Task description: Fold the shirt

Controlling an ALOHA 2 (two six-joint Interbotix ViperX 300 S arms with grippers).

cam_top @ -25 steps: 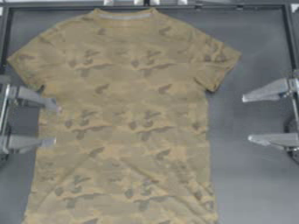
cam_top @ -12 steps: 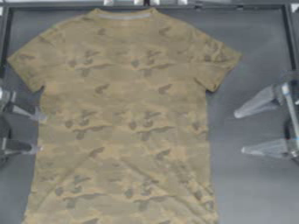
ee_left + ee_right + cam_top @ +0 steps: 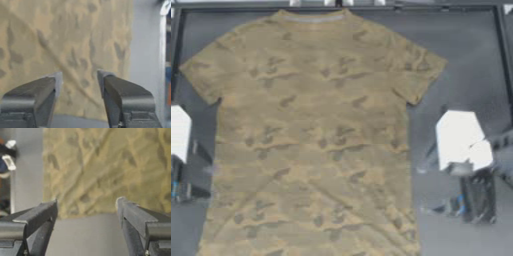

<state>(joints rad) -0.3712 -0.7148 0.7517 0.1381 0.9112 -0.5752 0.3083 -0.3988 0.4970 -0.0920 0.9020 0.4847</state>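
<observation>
— What's closest to you?

— My left gripper (image 3: 77,77), jaws parted wide, over the shirt's edge at the frame's left. My right gripper (image 3: 87,203), also spread wide, sits just off the cloth's edge on bare worktop (image 3: 465,65).

— And the shirt?

— The shirt (image 3: 311,135) lies flat, filling the frame's middle, pale neckband (image 3: 312,19) at top centre, sleeves spread left and right.

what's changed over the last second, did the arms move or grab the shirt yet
Both arms shifted beside the shirt without taking hold. The right hand swung from pointing inward at the right side; its arm now sits lower, jaws open at the shirt's edge. The left hand shifted too, open over the cloth. The shirt stayed flat, unfolded.
</observation>
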